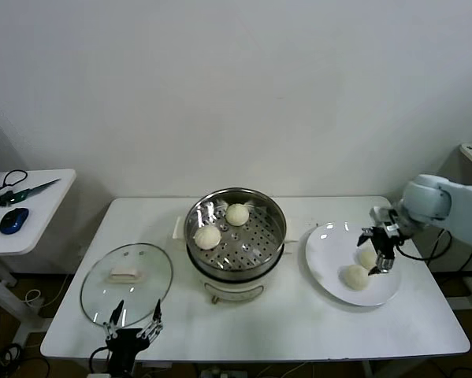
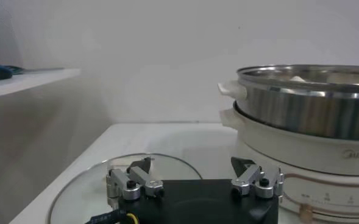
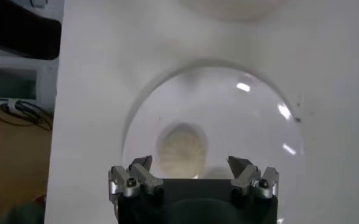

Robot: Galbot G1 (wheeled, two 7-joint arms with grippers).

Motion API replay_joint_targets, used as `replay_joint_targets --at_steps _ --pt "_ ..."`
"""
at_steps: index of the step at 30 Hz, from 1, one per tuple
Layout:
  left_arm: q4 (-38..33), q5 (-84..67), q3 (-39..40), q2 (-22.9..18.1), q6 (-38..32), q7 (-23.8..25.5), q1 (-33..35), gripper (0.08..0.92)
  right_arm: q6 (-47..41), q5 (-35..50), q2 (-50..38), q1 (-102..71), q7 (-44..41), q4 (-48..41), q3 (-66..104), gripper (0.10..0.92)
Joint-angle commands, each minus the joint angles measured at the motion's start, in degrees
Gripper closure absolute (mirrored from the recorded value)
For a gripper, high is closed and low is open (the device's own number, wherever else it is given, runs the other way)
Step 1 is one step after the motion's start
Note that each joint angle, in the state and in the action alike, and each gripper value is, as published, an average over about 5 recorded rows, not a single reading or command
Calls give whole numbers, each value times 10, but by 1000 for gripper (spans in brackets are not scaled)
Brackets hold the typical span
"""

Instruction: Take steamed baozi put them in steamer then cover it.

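The steamer (image 1: 236,236) stands mid-table with two baozi on its perforated tray, one at the back (image 1: 237,213) and one at the left (image 1: 207,236). Two more baozi (image 1: 355,276) (image 1: 368,257) lie on the white plate (image 1: 330,246) at the right. My right gripper (image 1: 382,253) hangs open just above the plate, over these buns; in the right wrist view one baozi (image 3: 181,150) lies between and beyond the open fingers. The glass cover (image 1: 127,283) with its cream handle lies flat on the table at the left. My left gripper (image 1: 131,331) is open and empty at the table's front edge, near the cover (image 2: 94,189).
A white side table (image 1: 27,213) at the far left holds a blue mouse (image 1: 13,220) and cables. The steamer's steel wall (image 2: 307,103) and white base rise close beside the left gripper. The table's front edge lies near the left gripper.
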Motion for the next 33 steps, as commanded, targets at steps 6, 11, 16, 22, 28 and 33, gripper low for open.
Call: replay_joint_targets --at_steps 6,11,16,22,28,33 --pt "0 0 -1 0 -1 0 1 177 -29 -67 7 -184 61 -45 153 203" --pt "1 0 -1 1 -1 -1 2 177 -34 -58 22 -191 77 -53 169 203" --pt "0 0 -1 2 0 -1 1 177 -37 -48 26 -190 75 -55 167 203" --pt "-2 0 -1 3 -1 -1 4 177 -38 -41 20 -182 59 -50 156 205" --pt "-3 1 1 2 -1 -1 6 177 -37 -37 23 -178 51 -55 155 237" --pt "-4 2 2 1 0 -1 5 177 -37 -33 25 -172 41 -58 148 333"
